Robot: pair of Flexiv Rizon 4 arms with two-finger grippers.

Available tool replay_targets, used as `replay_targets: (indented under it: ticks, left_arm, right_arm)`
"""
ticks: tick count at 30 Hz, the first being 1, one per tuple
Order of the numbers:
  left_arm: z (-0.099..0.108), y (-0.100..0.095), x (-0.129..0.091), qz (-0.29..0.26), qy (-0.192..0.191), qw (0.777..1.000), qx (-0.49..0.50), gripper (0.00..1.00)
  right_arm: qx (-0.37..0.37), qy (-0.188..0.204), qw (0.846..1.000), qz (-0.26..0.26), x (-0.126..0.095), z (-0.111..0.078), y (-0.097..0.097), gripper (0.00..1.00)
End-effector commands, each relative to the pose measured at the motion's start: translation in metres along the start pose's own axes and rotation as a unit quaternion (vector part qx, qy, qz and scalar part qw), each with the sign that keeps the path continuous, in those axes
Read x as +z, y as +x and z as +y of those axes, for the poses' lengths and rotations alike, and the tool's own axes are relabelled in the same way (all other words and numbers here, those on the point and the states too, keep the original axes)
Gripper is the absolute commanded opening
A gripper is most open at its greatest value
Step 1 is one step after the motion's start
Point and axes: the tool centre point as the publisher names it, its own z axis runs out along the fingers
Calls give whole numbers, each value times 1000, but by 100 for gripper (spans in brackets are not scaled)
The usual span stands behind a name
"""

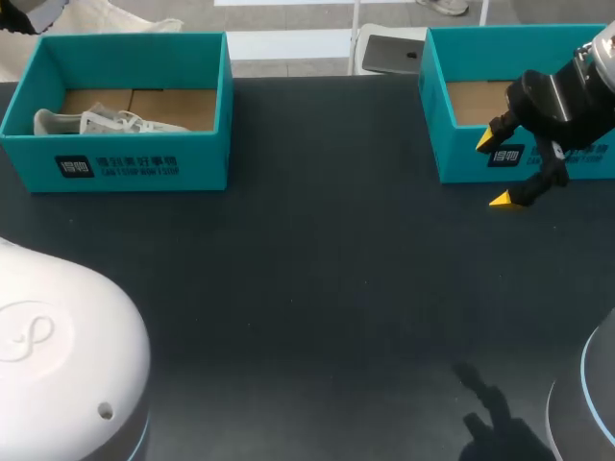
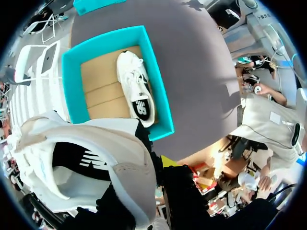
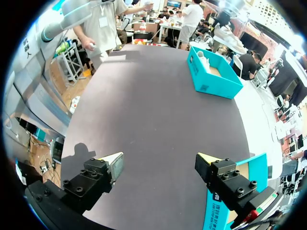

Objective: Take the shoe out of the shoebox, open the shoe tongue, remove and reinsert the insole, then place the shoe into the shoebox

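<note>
A pale beige-and-white shoe [image 2: 96, 143] with a black logo hangs high over the left teal shoebox [image 2: 69, 86], and my left gripper [image 2: 153, 167] is shut on it. Only one yellow tip shows beside the shoe. A second white shoe [image 2: 139, 91] stands upright inside that box, along one long wall. In the head view the same box [image 1: 144, 163] stands at the far left with the white shoe [image 1: 106, 122] in it. My right gripper [image 1: 495, 171] hangs open with nothing in it, in front of the right box. The right wrist view shows its fingers wide apart [image 3: 160, 163] over dark tabletop.
A second teal box [image 1: 461, 163] stands at the far right, its cardboard floor showing; one corner of it [image 3: 240, 191] sits beside my right finger. The dark table [image 1: 317, 288] stretches between the boxes. My left arm's white base [image 1: 58, 365] fills the near left corner.
</note>
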Motion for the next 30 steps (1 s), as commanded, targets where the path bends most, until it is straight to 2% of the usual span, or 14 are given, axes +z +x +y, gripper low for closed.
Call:
replay_targets:
  ticks: [1,7,21,22,23,24,25,26,28,29,30]
  left_arm:
    - [4,-33,8,19,33,999,-13,0]
    - [1,-56,13,28,44,997,-49,0]
    - [1,-56,13,28,44,997,-49,0]
    - [0,-56,15,34,40,999,7,0]
    - [-2,-55,18,31,19,997,72,0]
    - [-1,-54,19,13,10,995,103,0]
    - [1,-53,22,11,-22,983,179,0]
    - [6,-55,23,-6,-25,973,228,0]
    - [14,-55,25,-33,-70,945,319,0]
    - [18,-56,26,-48,-81,939,332,0]
    - [20,-58,25,-41,-99,920,376,0]
  right_arm:
    - [0,1,1000,0,1,0,0,100]
    - [0,1,1000,0,1,0,0,100]
    - [0,1,1000,0,1,0,0,100]
    - [0,1,1000,0,1,0,0,100]
    - [0,1,1000,0,1,0,0,100]
    - [0,1,1000,0,1,0,0,100]
    - [0,1,1000,0,1,0,0,100]
    - [0,1,1000,0,1,0,0,100]
    - [0,1,1000,0,1,0,0,100]
    - [0,1,1000,0,1,0,0,100]
    - [0,1,1000,0,1,0,0,100]
